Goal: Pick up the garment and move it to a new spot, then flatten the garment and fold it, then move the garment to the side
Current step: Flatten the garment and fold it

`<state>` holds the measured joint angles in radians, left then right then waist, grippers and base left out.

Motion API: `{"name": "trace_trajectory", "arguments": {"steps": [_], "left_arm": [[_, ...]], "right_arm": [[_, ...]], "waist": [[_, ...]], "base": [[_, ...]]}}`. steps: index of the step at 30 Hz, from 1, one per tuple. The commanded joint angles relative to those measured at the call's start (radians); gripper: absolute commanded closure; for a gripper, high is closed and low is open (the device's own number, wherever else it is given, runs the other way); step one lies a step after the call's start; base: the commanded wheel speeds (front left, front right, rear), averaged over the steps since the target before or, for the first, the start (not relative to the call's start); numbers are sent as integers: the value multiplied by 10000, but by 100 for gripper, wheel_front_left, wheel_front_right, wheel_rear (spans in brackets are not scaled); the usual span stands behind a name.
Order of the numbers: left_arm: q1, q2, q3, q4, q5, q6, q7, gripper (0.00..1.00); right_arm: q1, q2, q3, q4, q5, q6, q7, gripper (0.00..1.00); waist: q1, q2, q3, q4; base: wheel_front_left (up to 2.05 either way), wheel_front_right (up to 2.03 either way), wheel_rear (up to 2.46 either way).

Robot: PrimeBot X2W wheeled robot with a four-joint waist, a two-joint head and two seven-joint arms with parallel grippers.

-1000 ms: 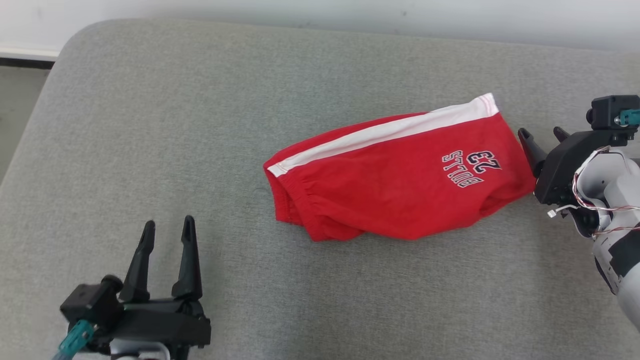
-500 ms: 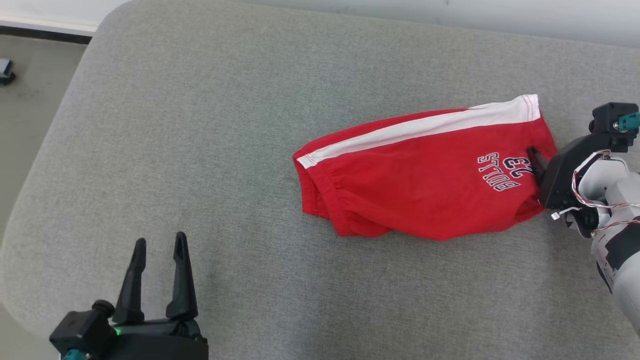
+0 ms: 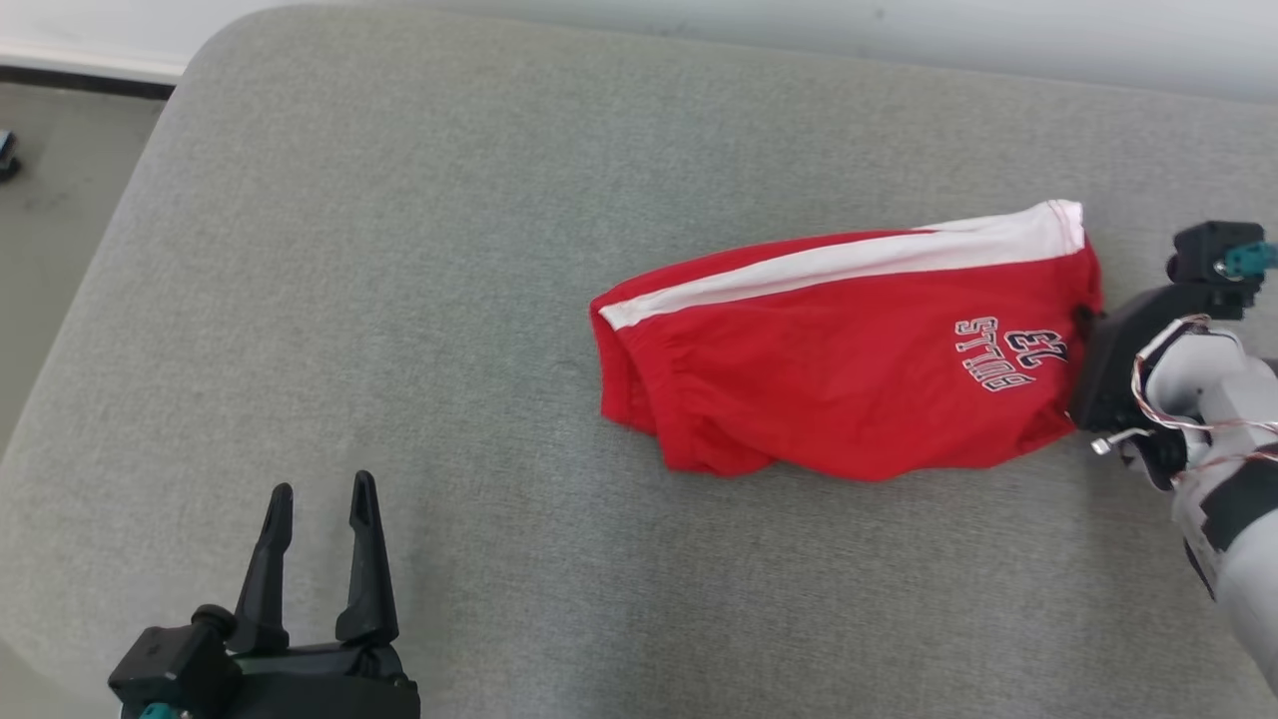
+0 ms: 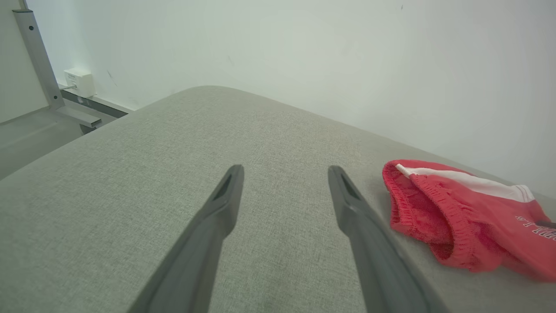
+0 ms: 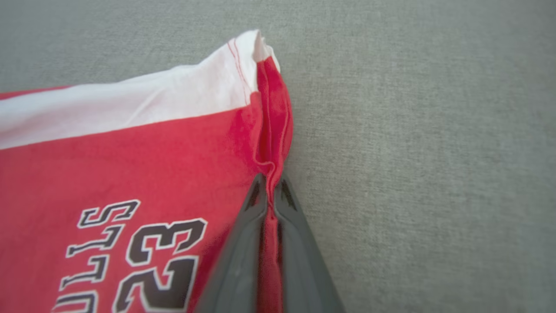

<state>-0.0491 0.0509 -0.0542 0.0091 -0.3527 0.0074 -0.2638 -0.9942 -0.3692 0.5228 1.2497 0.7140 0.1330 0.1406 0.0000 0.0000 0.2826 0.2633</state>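
Observation:
The garment [image 3: 829, 374] is a pair of red shorts with a white side stripe and "BULLS 23" lettering, lying folded on the grey cushion [image 3: 399, 250]. My right gripper [image 3: 1083, 318] is at its right hem; in the right wrist view the right gripper [image 5: 269, 184] is shut on the pinched hem edge of the garment [image 5: 130, 165]. My left gripper [image 3: 319, 499] stands open near the cushion's front left, well apart from the shorts. In the left wrist view the left gripper [image 4: 284, 171] is spread over bare cushion, with the garment's [image 4: 451, 213] waistband to its right.
The cushion's rounded left edge drops to a grey floor [image 3: 50, 200]. A white wall [image 3: 799, 30] runs along the back. In the left wrist view a metal frame post [image 4: 39, 61] and a wall box [image 4: 78, 80] stand at far left.
My right gripper has closed in onto the garment's right hem and pinched it. The head camera shifted a little. The left gripper stayed open in place.

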Motion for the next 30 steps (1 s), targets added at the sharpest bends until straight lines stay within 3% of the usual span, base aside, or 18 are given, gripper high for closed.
{"name": "trace_trajectory", "arguments": {"steps": [1, 17, 26, 30], "left_arm": [[138, -5, -7, 13, 95, -55, 1, 0], [288, 0, -443, 605, 410, -307, 1, 0], [372, -1, -466, 858, 303, -348, -1, 0], [340, -1, -511, 1063, 389, -453, 1, 0]], "right_arm": [[331, -234, -22, 167, 18, -43, -78, 100], [497, -960, 154, 340, -757, -37, -1108, 100], [210, -409, 353, 373, -1289, -36, -1083, 100], [78, 243, 598, 136, -1373, -36, -869, 100]], "waist": [[0, 0, -210, -223], [0, 0, -1409, -1495], [0, 0, -2001, -1738], [0, 0, -2203, -1681]], "base": [[0, 0, 0], [0, 0, 0], [0, 0, 0], [0, 0, 0]]}}
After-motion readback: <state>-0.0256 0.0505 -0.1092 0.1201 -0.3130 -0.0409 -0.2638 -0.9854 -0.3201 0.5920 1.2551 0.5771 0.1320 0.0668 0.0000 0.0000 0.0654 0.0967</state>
